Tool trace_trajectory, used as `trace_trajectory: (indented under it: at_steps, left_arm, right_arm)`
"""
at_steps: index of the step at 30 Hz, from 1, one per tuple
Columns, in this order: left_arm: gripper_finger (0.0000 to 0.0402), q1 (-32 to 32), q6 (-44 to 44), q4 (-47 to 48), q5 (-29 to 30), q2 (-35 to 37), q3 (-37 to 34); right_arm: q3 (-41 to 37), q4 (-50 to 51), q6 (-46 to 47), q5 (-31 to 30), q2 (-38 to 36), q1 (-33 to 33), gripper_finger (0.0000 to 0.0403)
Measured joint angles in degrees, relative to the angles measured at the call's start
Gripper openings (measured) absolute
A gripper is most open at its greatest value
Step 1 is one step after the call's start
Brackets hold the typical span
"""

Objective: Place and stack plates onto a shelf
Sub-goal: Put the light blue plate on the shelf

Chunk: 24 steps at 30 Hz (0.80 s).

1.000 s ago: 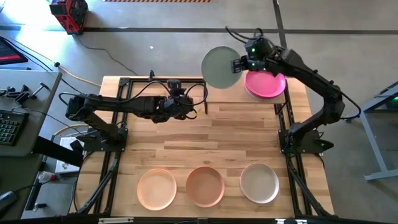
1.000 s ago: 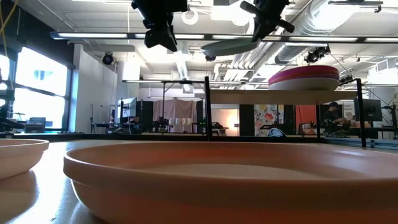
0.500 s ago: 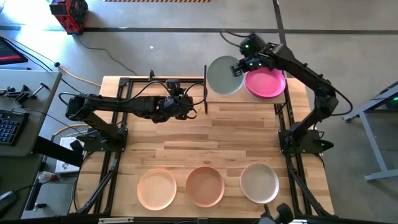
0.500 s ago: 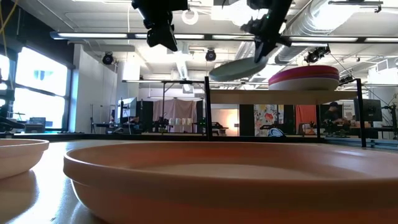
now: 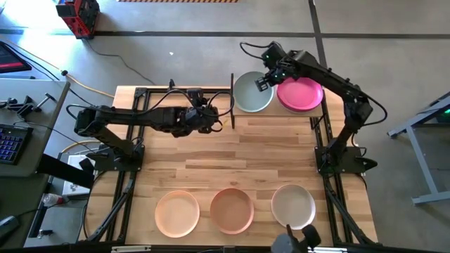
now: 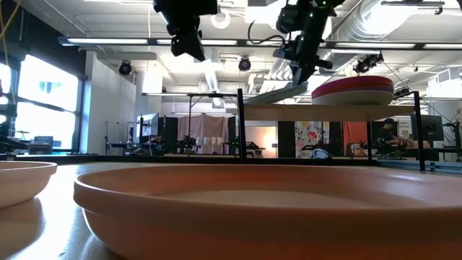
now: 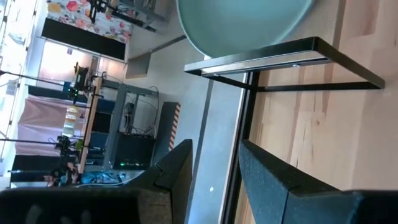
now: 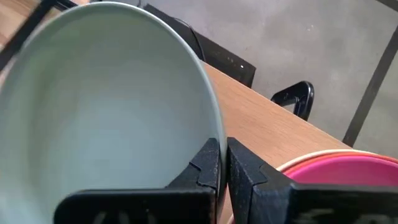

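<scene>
We've got the right gripper (image 5: 262, 82) up at the shelf (image 6: 317, 112), fingers pinched tight on the rim of the pale blue-green plate (image 5: 252, 92). From the right wrist view the two dark fingers (image 8: 208, 163) are nearly together with the plate's edge (image 8: 112, 106) squeezed between them. In the low view that plate (image 6: 280, 93) sits tilted, its lower edge down at the shelf board while the gripper (image 6: 299, 68) holds the raised side. It's just beside the magenta plate (image 5: 301, 93), which tops a small stack (image 6: 352, 90) on the shelf's other half.

The left gripper (image 5: 211, 121) waits over the table (image 5: 267, 151) just short of the shelf's black posts, fingers (image 7: 180, 168) apart and holding nothing.

Along the near edge of the table we see three more plates in a row: peach (image 5: 177, 213), terracotta (image 5: 232, 209) and beige-grey (image 5: 293, 206).
</scene>
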State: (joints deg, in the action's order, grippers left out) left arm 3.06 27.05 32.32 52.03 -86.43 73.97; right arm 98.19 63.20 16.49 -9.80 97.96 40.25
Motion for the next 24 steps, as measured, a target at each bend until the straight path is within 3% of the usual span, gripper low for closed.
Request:
trace_trajectory:
  at_steps: [19, 24]
  left_arm:
    - [0.0119, 1.2, -0.4, 0.0, -0.5, 0.0, 0.0]
    - [0.0119, 1.2, -0.5, 0.0, -0.4, 0.0, 0.0]
  right_arm:
    - [0.0, 0.5, -3.9, -0.6, 4.1, 0.3, 0.0001]
    - [0.0, 2.1, -3.8, -1.2, 4.1, 0.3, 0.0028]
